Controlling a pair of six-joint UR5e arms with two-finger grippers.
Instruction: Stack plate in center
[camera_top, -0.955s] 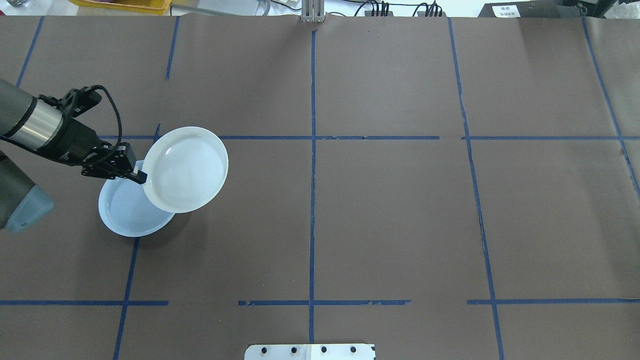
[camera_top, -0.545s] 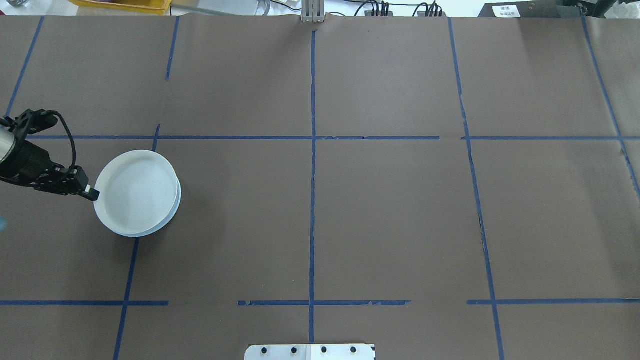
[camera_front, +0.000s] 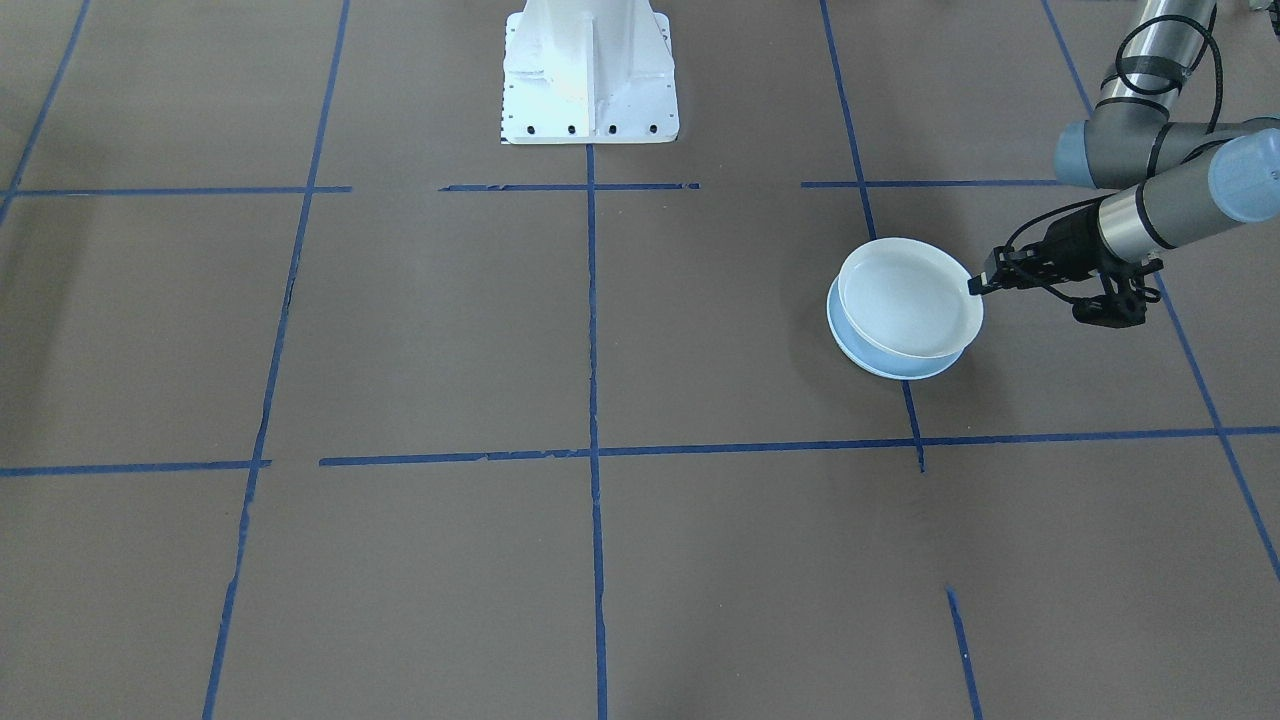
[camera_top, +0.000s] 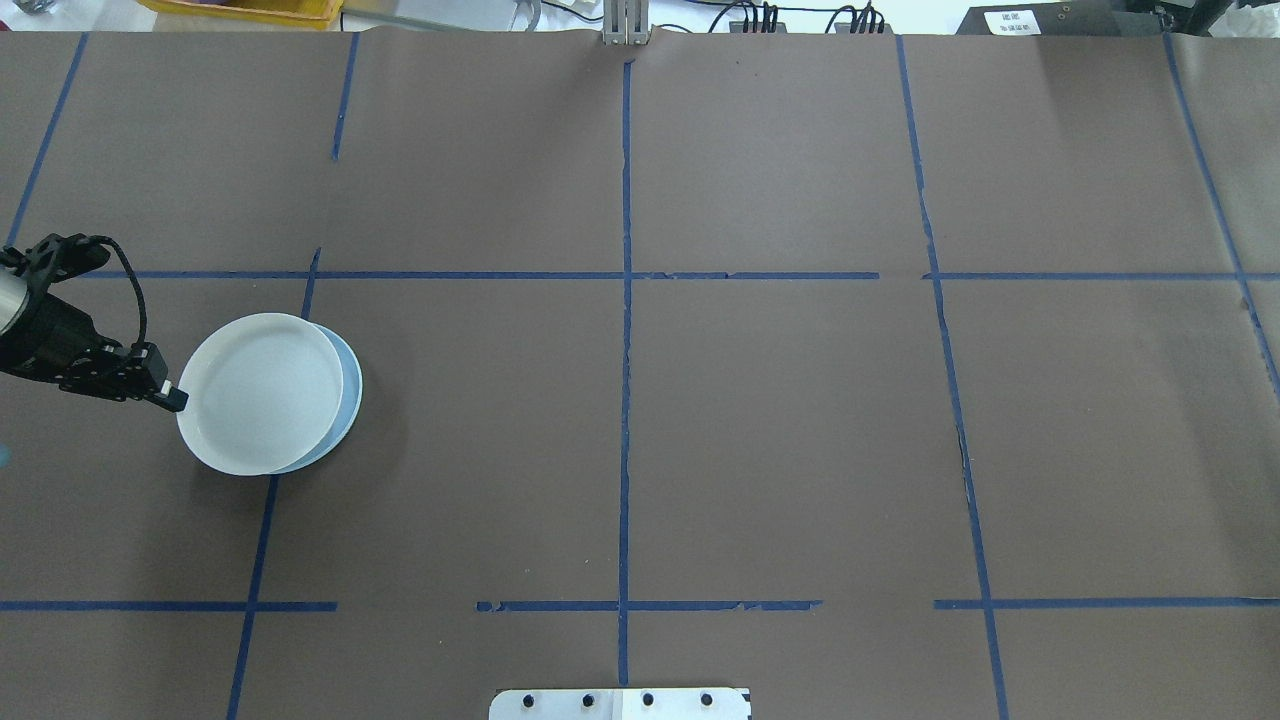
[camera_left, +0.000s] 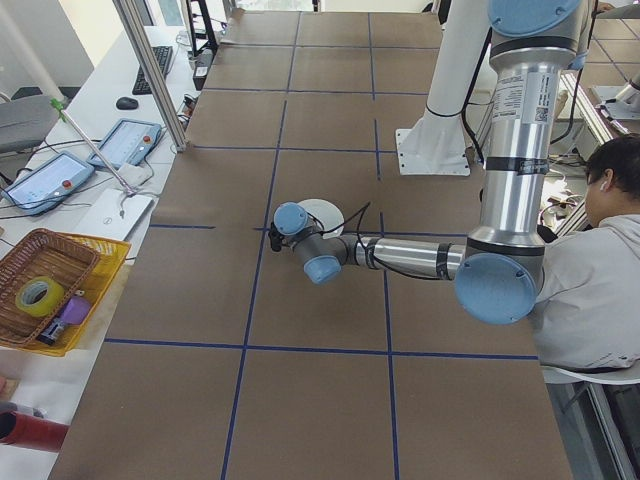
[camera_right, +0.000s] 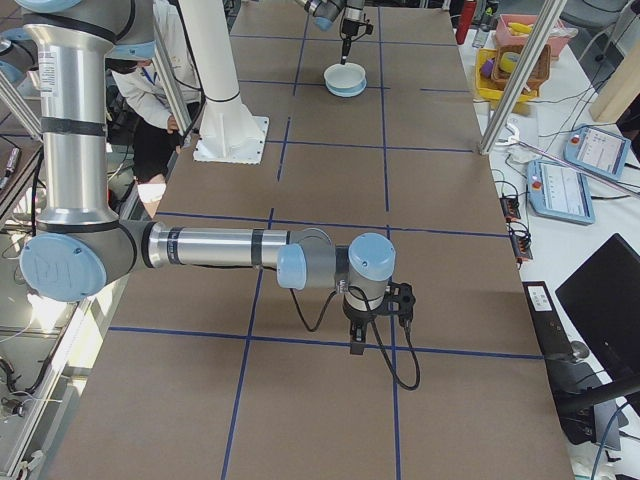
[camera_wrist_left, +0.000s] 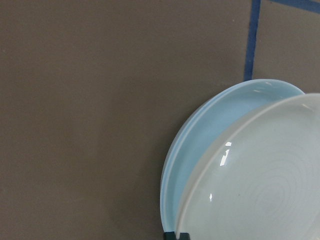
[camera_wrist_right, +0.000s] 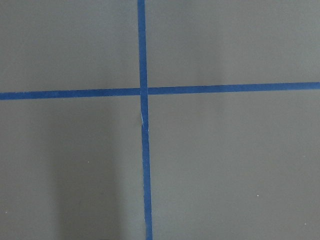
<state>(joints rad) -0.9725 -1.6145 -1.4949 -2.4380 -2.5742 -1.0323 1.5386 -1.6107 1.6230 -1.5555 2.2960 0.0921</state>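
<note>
A white plate (camera_top: 262, 393) lies tilted on top of the pale-blue plate (camera_top: 351, 385), shifted towards the robot's left so that only a crescent of the blue one shows. The front view has the white plate (camera_front: 908, 300) over the blue plate (camera_front: 880, 362) too. My left gripper (camera_top: 176, 399) is shut on the white plate's outer rim, low over the table. In the left wrist view the white plate (camera_wrist_left: 270, 185) overlaps the blue plate (camera_wrist_left: 200, 145), with a dark fingertip (camera_wrist_left: 176, 235) at the bottom edge. My right gripper (camera_right: 356, 345) hangs over a tape cross far away; I cannot tell its state.
Blue tape lines (camera_top: 625, 300) divide the brown table into squares. The robot's white base (camera_front: 588, 70) stands at the table's near middle edge. A person (camera_left: 600, 270) sits beside the robot. A yellow basket (camera_left: 50, 290) and tablets lie on the side desk.
A second ago the white plate hung tilted, up and to the right of the blue one. It came down onto it, then slid slightly left with the retreating left gripper.
</note>
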